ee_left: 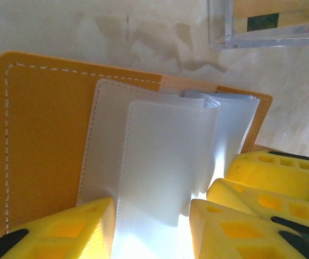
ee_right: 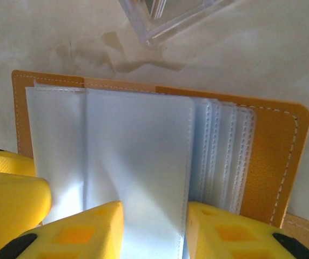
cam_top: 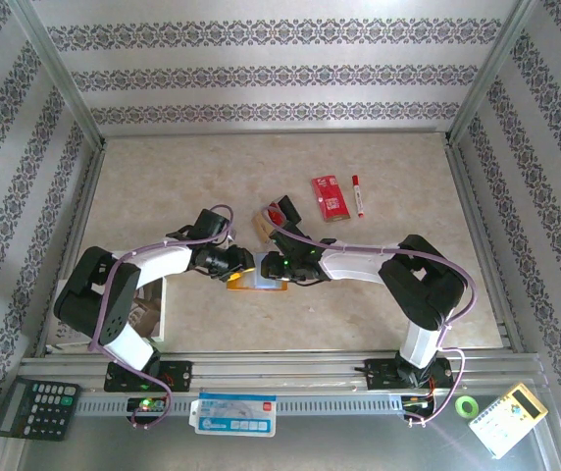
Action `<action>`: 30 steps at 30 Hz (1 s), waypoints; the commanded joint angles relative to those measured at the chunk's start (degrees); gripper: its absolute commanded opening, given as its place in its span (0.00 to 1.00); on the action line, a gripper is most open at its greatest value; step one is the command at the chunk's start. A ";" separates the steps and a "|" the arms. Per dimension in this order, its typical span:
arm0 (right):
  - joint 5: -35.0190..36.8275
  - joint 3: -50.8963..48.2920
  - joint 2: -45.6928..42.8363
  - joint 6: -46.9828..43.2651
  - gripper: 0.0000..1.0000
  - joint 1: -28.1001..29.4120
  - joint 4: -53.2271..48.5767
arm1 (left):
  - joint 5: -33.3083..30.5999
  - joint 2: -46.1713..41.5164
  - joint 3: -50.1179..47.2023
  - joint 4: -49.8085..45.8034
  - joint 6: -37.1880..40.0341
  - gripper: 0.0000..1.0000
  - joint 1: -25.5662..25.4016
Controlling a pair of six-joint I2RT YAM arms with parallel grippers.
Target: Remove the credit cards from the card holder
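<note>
Flat orange stitched card holder [cam_top: 256,279] lies open on beige table [cam_top: 388,294]; left gripper [ee_left: 152,226] and right gripper [ee_right: 154,232] each straddle its clear plastic pockets [ee_right: 138,156], jaws apart; whether pinching, cannot tell

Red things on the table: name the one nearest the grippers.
The small red card just beyond the card holder; the red packet and red-capped pen lie farther off to the right.

You see the flat orange stitched card holder [ee_right: 273,162] lying open on the pale tabletop [ee_right: 46,38], its grey-blue clear plastic pockets [ee_right: 138,156] fanned out. The right gripper [ee_right: 154,237] has a yellow finger on each side of one pocket leaf; you cannot tell whether it is pinched. A clear plastic box [ee_right: 165,21] sits just beyond the holder.
</note>
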 commanded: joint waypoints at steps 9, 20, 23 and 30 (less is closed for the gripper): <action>8.61 -1.54 -19.08 -5.62 0.52 -4.31 -5.89 | -6.16 -13.21 4.87 -4.80 0.92 0.56 3.41; 33.34 -2.83 -40.35 -23.91 0.98 -16.13 -11.77 | -31.82 -24.55 10.70 -9.99 14.65 1.00 11.83; 41.05 -5.37 -43.37 -27.97 0.98 -18.42 -8.69 | -39.75 -27.22 8.37 -5.46 19.23 1.00 12.40; 48.77 -14.30 -44.36 -32.18 0.98 -26.42 1.17 | -57.44 -33.16 -5.56 15.26 29.00 1.00 13.03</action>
